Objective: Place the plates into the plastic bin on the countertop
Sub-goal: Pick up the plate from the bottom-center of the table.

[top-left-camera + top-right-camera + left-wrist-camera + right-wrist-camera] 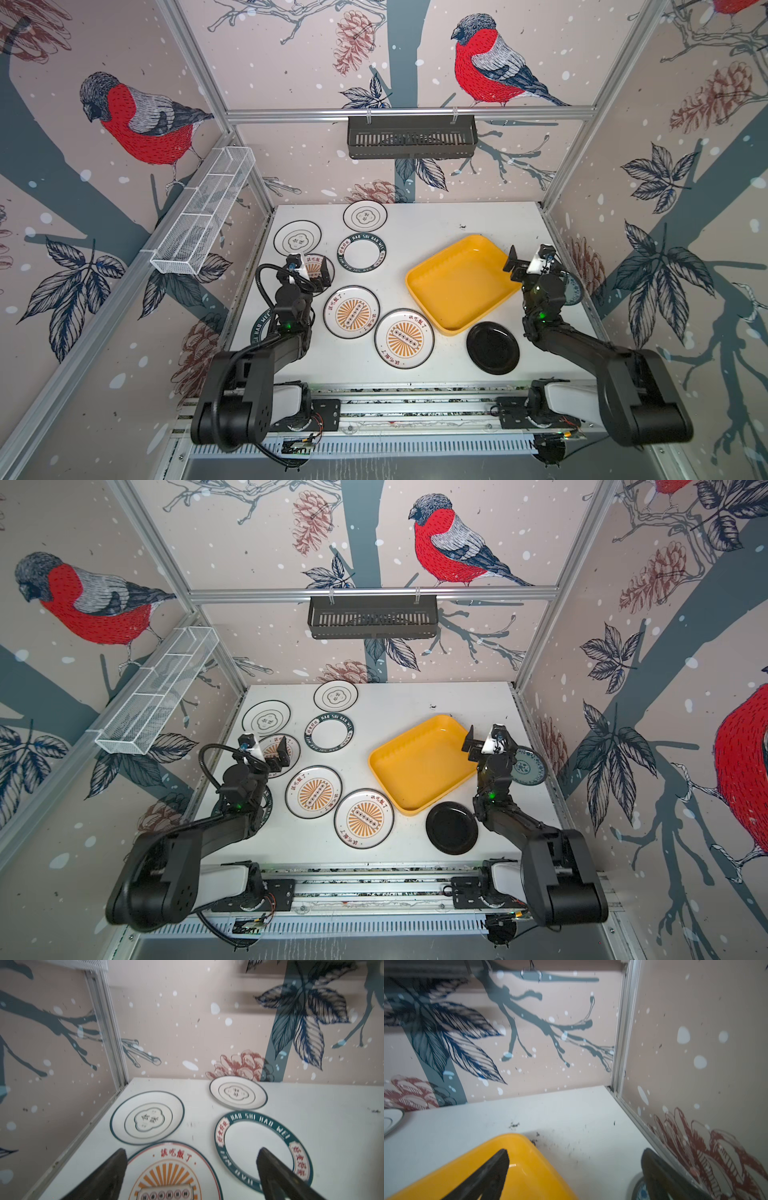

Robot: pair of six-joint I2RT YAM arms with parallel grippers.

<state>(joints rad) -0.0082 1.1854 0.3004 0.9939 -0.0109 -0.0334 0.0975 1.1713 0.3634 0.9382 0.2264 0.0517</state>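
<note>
The left fingers (108, 1176) are spread wide and hold nothing. Well left of the yellow bin (461, 282), they hang over a sunburst plate (172, 1169), short of the neighbouring lettered-rim plate (261, 1147). The right fingers (488, 1176) are spread wide too and hold nothing, one above the bin's far right corner, the other above a blue-green plate (528, 766) just right of the bin. The bin sits askew on the worktop (436, 224). A black plate (493, 347) lies just beside its near corner. Every plate in view lies outside the bin.
</note>
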